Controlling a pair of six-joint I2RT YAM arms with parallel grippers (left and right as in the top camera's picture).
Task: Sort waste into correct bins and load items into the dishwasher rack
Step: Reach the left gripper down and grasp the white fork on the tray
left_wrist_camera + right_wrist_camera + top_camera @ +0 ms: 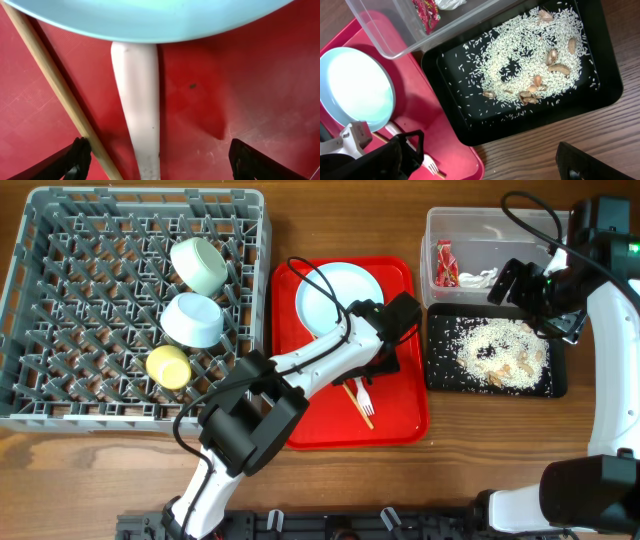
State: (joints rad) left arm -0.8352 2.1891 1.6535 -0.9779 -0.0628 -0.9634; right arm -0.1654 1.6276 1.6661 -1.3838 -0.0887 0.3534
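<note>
The grey rack [40, 300] already holds two bowls [192, 320] and the yellow cup [168, 366]. On the red tray [400, 410] the plate [330, 295], fork [140, 100] and chopstick [50, 80] are left. Rice [500, 352] lies in the black tray [440, 375] and the wrapper [445, 262] in the clear tub [470, 230], so sorting looks done and loading is in hand.

The left gripper [160, 155] is spread wide, low over the fork handle and grasping nothing. The next move is probably to close on the handle and the chopstick together, since both lie between the open fingers.

The right gripper [487, 160] hangs released and empty near the black tray.
</note>
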